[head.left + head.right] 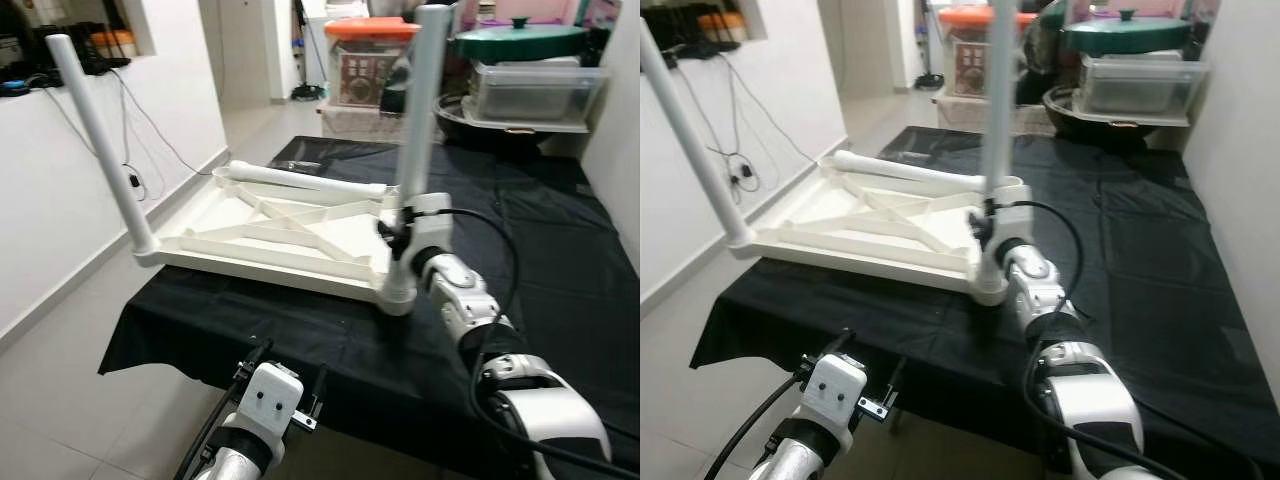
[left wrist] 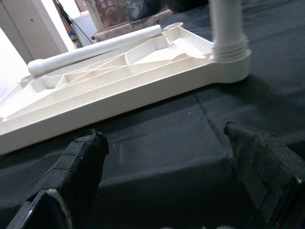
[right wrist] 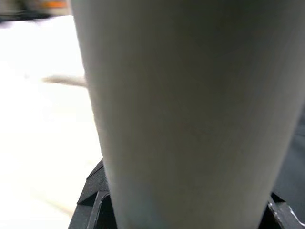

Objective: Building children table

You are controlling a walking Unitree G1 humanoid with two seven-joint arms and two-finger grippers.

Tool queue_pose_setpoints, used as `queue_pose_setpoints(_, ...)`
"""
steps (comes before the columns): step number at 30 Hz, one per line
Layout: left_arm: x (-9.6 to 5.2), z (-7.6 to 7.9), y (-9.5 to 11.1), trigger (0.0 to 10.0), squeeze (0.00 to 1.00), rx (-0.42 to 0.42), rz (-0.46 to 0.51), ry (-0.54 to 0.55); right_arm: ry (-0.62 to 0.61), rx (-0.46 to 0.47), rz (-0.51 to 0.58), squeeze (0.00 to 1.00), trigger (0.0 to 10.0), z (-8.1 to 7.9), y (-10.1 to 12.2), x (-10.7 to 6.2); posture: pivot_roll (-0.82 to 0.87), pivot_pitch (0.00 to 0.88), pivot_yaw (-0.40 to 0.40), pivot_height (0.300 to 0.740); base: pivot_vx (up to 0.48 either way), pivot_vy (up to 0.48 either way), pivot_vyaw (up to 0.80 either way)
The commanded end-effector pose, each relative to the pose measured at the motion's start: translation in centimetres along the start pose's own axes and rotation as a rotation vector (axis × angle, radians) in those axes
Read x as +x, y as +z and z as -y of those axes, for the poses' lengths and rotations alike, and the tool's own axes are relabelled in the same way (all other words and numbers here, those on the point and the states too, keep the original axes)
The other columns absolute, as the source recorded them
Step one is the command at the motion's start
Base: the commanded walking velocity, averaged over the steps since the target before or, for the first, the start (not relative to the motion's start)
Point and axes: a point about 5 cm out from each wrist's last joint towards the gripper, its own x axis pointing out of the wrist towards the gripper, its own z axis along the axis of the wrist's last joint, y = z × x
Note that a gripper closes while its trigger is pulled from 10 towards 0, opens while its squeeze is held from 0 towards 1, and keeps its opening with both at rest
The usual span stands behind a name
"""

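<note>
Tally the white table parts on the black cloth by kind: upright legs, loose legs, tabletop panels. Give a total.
Upright legs: 2, one at the left corner, one at the right corner gripped by the right gripper
Loose legs: 1
Tabletop panels: 1
Total: 4

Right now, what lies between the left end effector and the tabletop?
In the left wrist view, just bare black cloth lies between the left end effector and the tabletop.

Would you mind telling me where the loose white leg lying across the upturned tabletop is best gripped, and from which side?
Probably mid-shaft, from above. The loose leg lies flat across the far edge of the tabletop, its round shaft exposed on top; the ribs below and rim beside it hamper a side approach. The open left gripper looks free.
</note>
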Motion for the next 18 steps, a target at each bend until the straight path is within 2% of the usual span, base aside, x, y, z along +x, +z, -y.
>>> queue_pose_setpoints(1, 0.0, -0.1, -0.5, 10.0, 0.0, 0.004, -0.02, -0.008, -0.188, 0.045, -0.132, 0.0, 0.0, 1.9, -3.1, -1.0, 0.04, 0.0, 0.021, 0.74, 0.0, 0.0, 0.0)
queue_pose_setpoints(2, 0.0, -0.1, -0.5, 10.0, 0.0, 0.004, -0.02, -0.008, -0.188, 0.045, -0.132, 0.0, 0.0, 1.9, -3.1, -1.0, 0.04, 0.0, 0.021, 0.74, 0.0, 0.0, 0.0)
queue_pose_setpoints(3, -0.1, -0.1, -0.5, 10.0, 0.0, 0.005, -0.02, -0.009, -0.292, 0.061, -0.131, 0.0, 0.0, 2.4, -3.4, -1.4, 0.04, 0.0, 0.021, 0.74, 0.0, 0.0, 0.0)
queue_pose_setpoints(4, -0.1, -0.1, -0.5, 10.0, 0.0, 0.005, -0.02, -0.009, -0.292, 0.061, -0.131, 0.0, 0.0, 2.4, -3.4, -1.4, 0.04, 0.0, 0.021, 0.74, 0.0, 0.0, 0.0)
queue_pose_setpoints(5, 0.0, -0.1, -0.5, 10.0, 0.0, 0.006, -0.02, -0.01, -0.384, 0.075, -0.129, 0.0, 0.0, 2.3, -3.6, -1.8, 0.04, 0.0, 0.02, 0.74, 0.0, 0.0, 0.0)
queue_pose_setpoints(6, 0.0, -0.1, -0.5, 10.0, 0.0, 0.006, -0.02, -0.01, -0.413, 0.077, -0.127, 0.0, 0.0, 1.6, -3.7, -1.9, 0.04, 0.0, 0.02, 0.74, 0.0, 0.0, 0.0)
queue_pose_setpoints(7, 0.0, -0.1, -0.5, 10.0, 0.0, 0.006, -0.02, -0.01, -0.413, 0.077, -0.127, 0.0, 0.0, 1.6, -3.7, -1.9, 0.04, 0.0, 0.02, 0.74, 0.0, 0.0, 0.0)
queue_pose_setpoints(8, 0.0, -0.1, -0.5, 10.0, 0.0, 0.007, -0.02, -0.01, -0.443, 0.072, -0.123, 0.0, 4.4, 0.8, -3.7, -1.9, 0.04, 0.0, 0.018, 0.74, 0.0, 0.0, 0.0)
queue_pose_setpoints(9, 0.0, -0.1, -0.5, 10.0, 0.0, 0.007, -0.02, -0.01, -0.457, 0.066, -0.12, 0.0, 4.4, 0.2, -3.6, -1.9, 0.04, 0.0, 0.018, 0.74, 0.0, 0.0, 0.0)
queue_pose_setpoints(10, 0.0, -0.1, -0.5, 10.0, 0.0, 0.007, -0.02, -0.009, -0.449, 0.071, -0.109, 0.0, 10.0, -0.3, -3.4, -1.8, 0.04, 0.0, 0.018, 0.74, 0.0, 0.0, 0.0)
queue_pose_setpoints(14, 0.1, -0.1, -0.5, 10.0, 0.0, 0.008, -0.019, -0.008, -0.415, 0.063, -0.056, 0.0, 10.0, -0.8, -2.8, -1.6, 0.04, 0.0, 0.015, 0.74, 0.0, 0.0, 0.0)
queue_pose_setpoints(15, 0.1, -0.1, -0.4, 10.0, 0.0, 0.007, -0.018, -0.008, -0.339, 0.079, 0.001, 1.0, 10.0, -1.4, -2.2, -1.4, 0.04, 0.0, 0.015, 0.74, 0.0, 0.0, 0.0)
queue_pose_setpoints(16, 0.1, -0.1, -0.4, 10.0, 0.0, 0.007, -0.018, -0.008, -0.339, 0.079, 0.001, 1.0, 10.0, -1.4, -2.2, -1.4, 0.04, 0.0, 0.015, 0.74, 0.0, 0.0, 0.0)
queue_pose_setpoints(18, 0.0, 0.0, 0.0, 10.0, 0.0, -0.003, 0.017, -0.023, -0.188, 0.127, 0.081, 1.0, 10.0, -2.1, -1.2, -1.0, 0.04, 0.0, 0.015, 0.74, 0.0, 0.0, 0.0)
